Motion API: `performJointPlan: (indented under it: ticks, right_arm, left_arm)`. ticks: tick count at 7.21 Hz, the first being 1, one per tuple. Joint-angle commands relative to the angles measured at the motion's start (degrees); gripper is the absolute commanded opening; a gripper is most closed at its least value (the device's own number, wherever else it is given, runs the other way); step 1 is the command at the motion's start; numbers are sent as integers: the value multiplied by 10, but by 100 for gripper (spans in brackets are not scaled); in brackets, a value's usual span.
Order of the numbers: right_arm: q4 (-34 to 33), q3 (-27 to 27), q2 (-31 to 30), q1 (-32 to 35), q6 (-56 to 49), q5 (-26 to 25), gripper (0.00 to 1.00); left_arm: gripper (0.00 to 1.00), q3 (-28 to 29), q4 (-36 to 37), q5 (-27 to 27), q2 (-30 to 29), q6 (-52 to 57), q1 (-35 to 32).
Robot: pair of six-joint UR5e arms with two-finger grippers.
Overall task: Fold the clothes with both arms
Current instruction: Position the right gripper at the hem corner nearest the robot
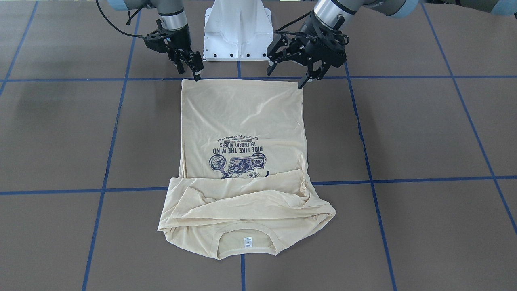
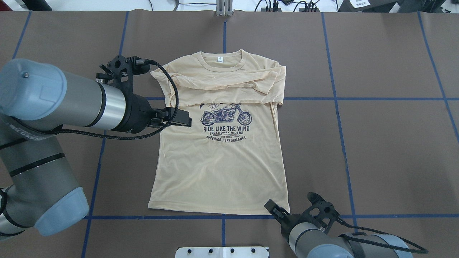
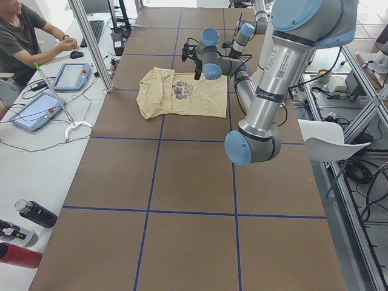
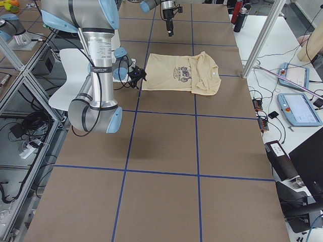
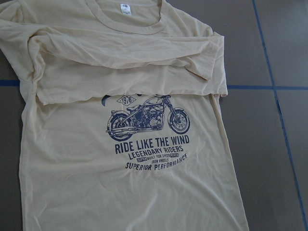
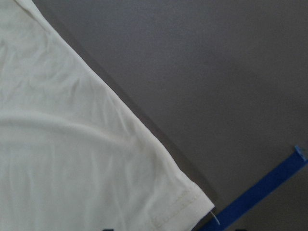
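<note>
The cream-yellow T-shirt lies flat and print side up on the brown table, hem toward the robot. Both sleeves are folded across the chest below the collar and its white neck label. My right gripper is low at the hem's right corner, jaws open, one fingertip at the cloth edge. My left gripper hangs wide open and empty near the shirt's left side. It is well above the cloth, and its wrist view takes in the print.
The white pedestal base stands just behind the hem. Blue tape lines cross the brown table. A seated person, tablets and bottles are on the white side desk beyond the table's far edge.
</note>
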Motion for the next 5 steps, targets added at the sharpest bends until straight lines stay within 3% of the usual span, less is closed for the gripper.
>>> performJointPlan:
  ticks: [1, 5]
  right_arm:
    - [-5, 2, 5, 29, -7, 5, 83]
    - [-37, 2, 7, 31, -19, 9, 83]
  left_arm:
    - [98, 1, 0, 3, 0, 0, 1]
    - [98, 13, -1, 3, -2, 1, 3]
